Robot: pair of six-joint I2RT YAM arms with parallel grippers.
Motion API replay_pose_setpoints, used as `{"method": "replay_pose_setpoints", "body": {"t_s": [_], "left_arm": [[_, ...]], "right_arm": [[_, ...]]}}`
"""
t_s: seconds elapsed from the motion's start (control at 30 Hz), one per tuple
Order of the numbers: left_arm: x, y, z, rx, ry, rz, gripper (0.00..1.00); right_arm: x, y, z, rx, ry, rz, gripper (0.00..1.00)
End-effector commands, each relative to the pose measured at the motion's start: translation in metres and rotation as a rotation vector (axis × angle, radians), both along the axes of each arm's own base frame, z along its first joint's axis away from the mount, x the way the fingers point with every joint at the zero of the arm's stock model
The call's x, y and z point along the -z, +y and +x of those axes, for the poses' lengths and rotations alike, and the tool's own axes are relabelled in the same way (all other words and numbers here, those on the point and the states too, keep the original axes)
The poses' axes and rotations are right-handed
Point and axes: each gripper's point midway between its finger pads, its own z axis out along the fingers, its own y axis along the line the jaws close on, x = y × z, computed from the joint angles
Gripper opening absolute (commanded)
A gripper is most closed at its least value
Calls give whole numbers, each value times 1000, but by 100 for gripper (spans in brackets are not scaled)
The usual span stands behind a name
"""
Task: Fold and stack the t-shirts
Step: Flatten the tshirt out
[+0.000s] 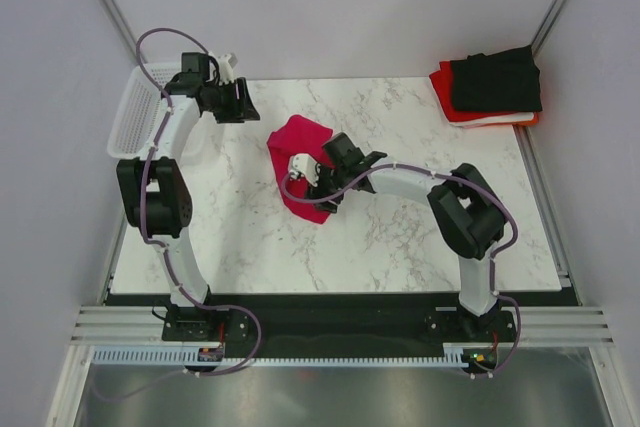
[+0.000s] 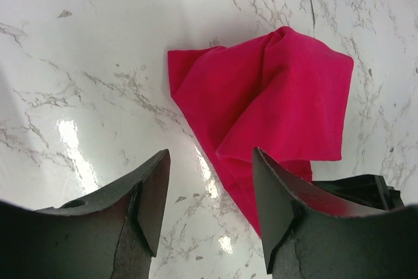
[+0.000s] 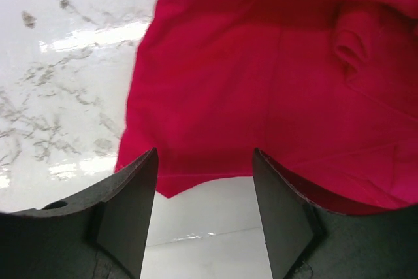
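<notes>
A crimson-pink t-shirt (image 1: 298, 147) lies crumpled in the middle of the marble table. It also shows in the left wrist view (image 2: 274, 96) and in the right wrist view (image 3: 261, 83). My right gripper (image 1: 318, 187) is open and low over the shirt's near right edge. In its own view (image 3: 204, 187) the shirt's hem lies just ahead of the open fingertips, with nothing held. My left gripper (image 1: 245, 105) is open and empty, above the table to the shirt's back left (image 2: 209, 194). A folded stack sits at the back right: black (image 1: 497, 80) on top, orange-red (image 1: 443, 87) and white (image 1: 505, 121) beneath.
A white plastic mesh basket (image 1: 135, 112) stands at the table's left edge, beside the left arm. The right arm's gripper body (image 2: 366, 187) shows at the lower right of the left wrist view. Grey walls close in the table on three sides.
</notes>
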Motion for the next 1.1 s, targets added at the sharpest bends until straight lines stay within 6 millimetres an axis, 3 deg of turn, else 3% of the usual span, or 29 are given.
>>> {"method": "replay_pose_setpoints", "body": {"t_s": [0.0, 0.2, 0.27, 0.33, 0.37, 0.4, 0.47, 0.5, 0.53, 0.6, 0.63, 0.73, 0.83, 1.0, 1.07], "left_arm": [[-34, 2, 9, 34, -107, 17, 60], [-33, 1, 9, 40, -105, 12, 60], [-32, 1, 9, 42, -107, 16, 60], [-32, 2, 9, 41, -108, 21, 59], [-32, 2, 8, 44, -108, 22, 59], [-32, 2, 9, 43, -110, 23, 60], [-34, 2, 9, 44, -114, 26, 59], [-35, 2, 9, 45, -118, 27, 59], [-35, 3, 9, 44, -120, 31, 59], [-37, 4, 10, 42, -124, 35, 60], [-38, 5, 10, 39, -127, 41, 60], [-47, 8, 16, 28, -159, 56, 59], [-64, 11, 27, 17, -211, 74, 59], [-97, 14, 44, -2, -304, 86, 59], [-110, 14, 50, -7, -339, 83, 59]], "right_arm": [[-25, 5, 39, 110, -101, 77, 67], [-8, -2, 71, 231, -51, 52, 67], [9, -7, 71, 238, 2, 24, 67], [12, -6, 74, 240, 50, 23, 65], [25, -9, 75, 264, 99, 14, 64], [19, -5, 82, 264, 106, 36, 56], [24, -10, 84, 277, 151, 25, 43], [20, -10, 87, 279, 144, 30, 29], [17, -11, 88, 278, 132, 27, 24], [-1, -15, 92, 266, 69, 25, 15], [-23, -16, 94, 261, 19, 41, 15], [-63, -27, 103, 244, -124, 31, 16], [-145, -33, 102, 181, -333, 61, 18], [-255, -35, 105, 137, -621, 106, 6], [-288, -32, 101, 126, -696, 135, 5]]}}
